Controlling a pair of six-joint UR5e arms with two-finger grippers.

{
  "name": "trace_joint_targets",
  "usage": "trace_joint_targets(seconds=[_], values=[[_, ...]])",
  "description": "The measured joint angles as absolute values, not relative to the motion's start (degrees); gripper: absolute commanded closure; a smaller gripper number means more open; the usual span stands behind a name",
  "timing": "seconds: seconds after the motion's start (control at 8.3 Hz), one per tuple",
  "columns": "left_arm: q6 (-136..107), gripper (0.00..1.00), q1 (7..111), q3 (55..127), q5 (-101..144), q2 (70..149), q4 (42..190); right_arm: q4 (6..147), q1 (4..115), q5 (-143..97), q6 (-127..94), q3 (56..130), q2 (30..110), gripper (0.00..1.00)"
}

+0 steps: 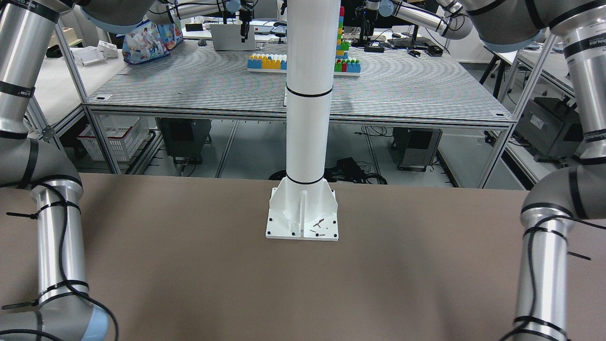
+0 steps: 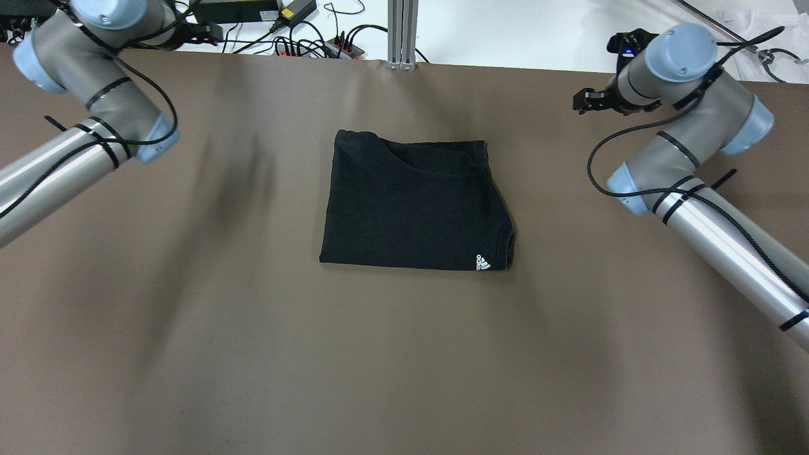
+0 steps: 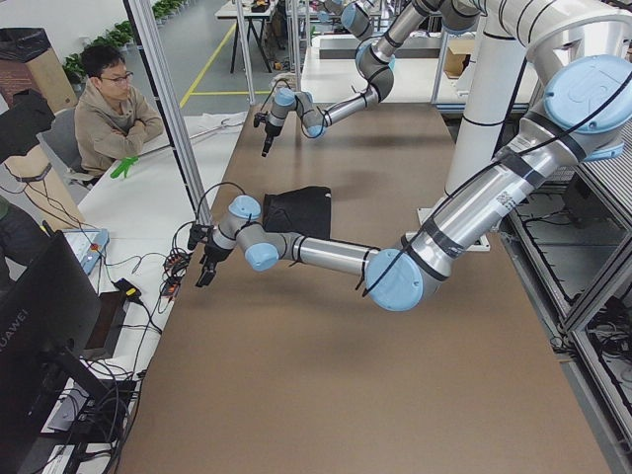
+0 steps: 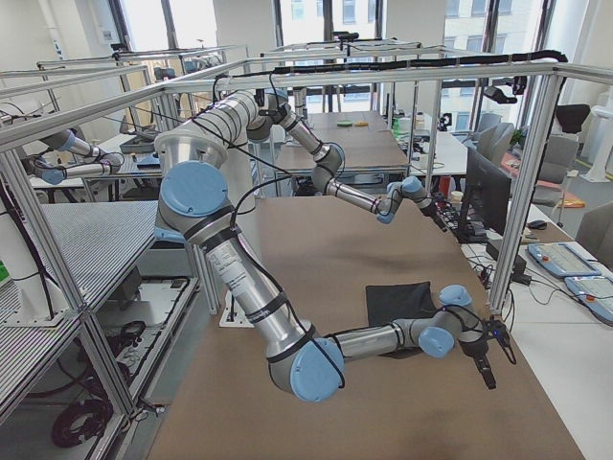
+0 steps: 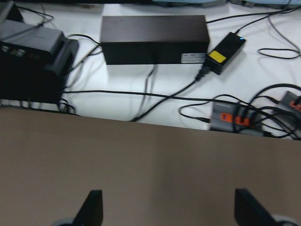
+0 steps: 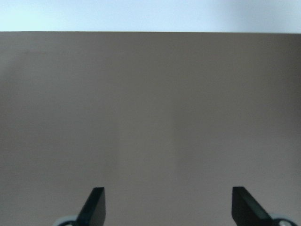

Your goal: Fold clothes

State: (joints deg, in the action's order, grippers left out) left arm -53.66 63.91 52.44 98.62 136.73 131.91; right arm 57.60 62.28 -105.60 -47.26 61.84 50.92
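In the centre of the overhead view, the clothes lie as one folded black piece, flat on the brown table. A small white logo sits at the piece's lower right corner, and it is well apart from both arms. At the left of the front-facing view, under the striped table, stands a white slatted basket; what it holds cannot be made out. The left arm enters from the overhead view's left edge, wrist in the upper left corner. The left gripper has its fingers spread wide near the table's edge, with cables and a black box beyond. The right arm runs from the lower right to the upper right. The right gripper is also spread wide, over bare tabletop.
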Motion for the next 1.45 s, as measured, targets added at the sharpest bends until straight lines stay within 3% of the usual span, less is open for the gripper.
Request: trace_joint_targets(seconds=[0.72, 1.45], values=[[-13.2, 0.0, 81.7, 62.3, 105.5, 115.0, 135.8, 52.2, 82.1, -107.7, -3.5, 62.0, 65.3, 0.05], [4.6, 0.0, 97.3, 63.0, 119.8, 108.9, 136.2, 52.7, 102.5, -118.6, 15.8, 67.5, 73.4, 0.05]])
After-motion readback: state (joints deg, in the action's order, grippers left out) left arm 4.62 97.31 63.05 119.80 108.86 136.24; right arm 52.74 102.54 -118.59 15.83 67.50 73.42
